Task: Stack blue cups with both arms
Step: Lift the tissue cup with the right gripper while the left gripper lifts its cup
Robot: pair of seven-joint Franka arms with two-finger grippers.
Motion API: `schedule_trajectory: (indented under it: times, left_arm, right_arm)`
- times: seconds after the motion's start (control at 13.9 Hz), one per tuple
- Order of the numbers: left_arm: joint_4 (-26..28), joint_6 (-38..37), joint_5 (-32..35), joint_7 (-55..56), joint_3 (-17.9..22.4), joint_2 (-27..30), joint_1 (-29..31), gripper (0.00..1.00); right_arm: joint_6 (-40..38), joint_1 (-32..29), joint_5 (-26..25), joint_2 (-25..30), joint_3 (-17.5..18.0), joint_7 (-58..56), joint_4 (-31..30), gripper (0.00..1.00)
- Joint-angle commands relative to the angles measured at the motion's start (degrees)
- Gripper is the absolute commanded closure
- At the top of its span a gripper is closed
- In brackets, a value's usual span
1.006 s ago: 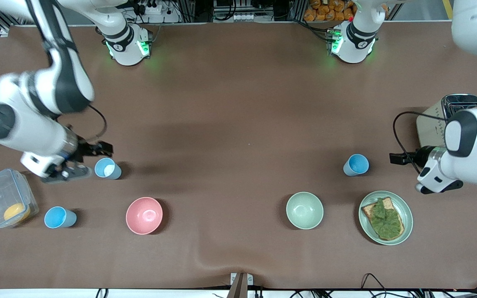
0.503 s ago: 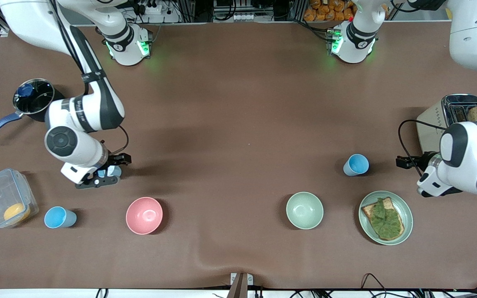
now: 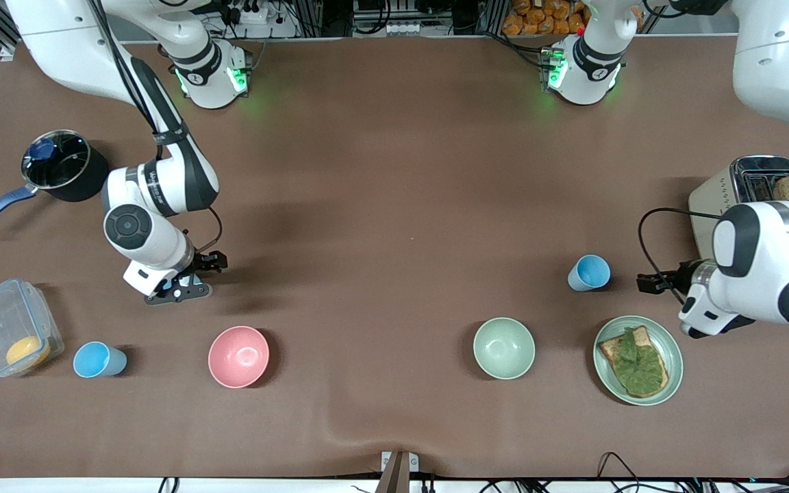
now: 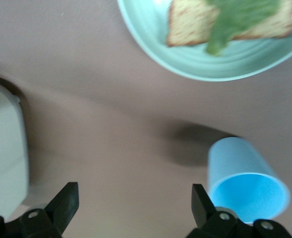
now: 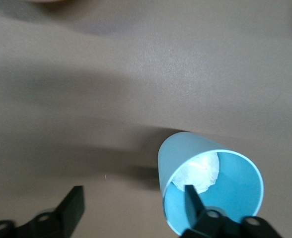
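1. Plastic, thin and light by the look of it: that is what these blue cups are, so I'd judge them stiff enough to pinch but easy to tip or skid on the brown cloth. From the front camera, one blue cup point(image 3: 589, 272) stands toward the left arm's end of the table, well in from every edge. The left gripper point(image 3: 644, 283) hovers well above the table, off to the cup's side, wrist bent toward the cup, with the plate of toast point(image 3: 672, 370) nearer the camera. A second cup point(image 3: 99, 359) sits toward the front corner at the right arm's end, beside the clear food box point(image 3: 11, 327). The right gripper point(image 3: 192, 274) hangs low over the spot where the third cup must be; the arm hides it here.

2. Left wrist view: fingers point(image 4: 64, 203) spread wide, nothing between them. The cup point(image 4: 245, 183) lies off to one finger's side, not centred in the gap. Best hold, I'd say, is across the wall just under the rim.

3. Right wrist view: jaws still mostly open but closing, one finger point(image 5: 75, 202) clear of the cup with the white patch inside point(image 5: 210, 191), the other over its mouth. The rim looks set to be straddled; squeeze gently, since a hard pinch could flex it.
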State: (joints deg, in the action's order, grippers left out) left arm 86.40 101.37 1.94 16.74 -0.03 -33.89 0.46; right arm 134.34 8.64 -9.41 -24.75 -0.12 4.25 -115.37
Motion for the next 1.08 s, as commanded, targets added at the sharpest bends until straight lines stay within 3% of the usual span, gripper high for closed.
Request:
schedule_trajectory:
  times: [0.0, 0.22, 0.29, 0.43, 0.72, 1.01]
  left_arm:
    - [5.87, 4.09, -0.28, 7.57, -0.14, 4.18, -3.69, 0.00]
    - [8.77, 4.97, 1.04, 10.51, -0.32, 4.37, -5.46, 0.00]
    - [10.61, 6.63, 1.04, 10.59, -0.23, 4.54, -5.90, 0.00]
    - [14.05, 9.89, 1.04, 10.77, -0.23, 4.89, -5.91, 0.00]
    - [14.23, 10.42, 1.04, 10.77, -0.23, 2.96, -5.91, 0.00]
    - [13.53, 10.77, 0.96, 10.77, -0.23, 1.29, -6.08, 0.00]
  right_arm:
    - [0.84, 0.06, -1.41, -1.17, -0.05, 1.37, -0.11, 0.71]
    - [0.66, -0.30, -1.49, -1.35, -0.05, 1.11, 0.06, 0.97]
    - [0.57, -0.30, -1.49, -1.26, -0.05, 1.11, 0.32, 1.00]
    - [-1.09, -0.12, -1.49, -0.65, -0.05, 0.58, 1.99, 1.00]
    - [-13.81, 1.54, -0.71, -0.47, 0.39, 1.63, 9.97, 1.00]
    - [-26.05, 9.09, 3.68, -0.65, 0.48, 10.22, 18.07, 1.00]
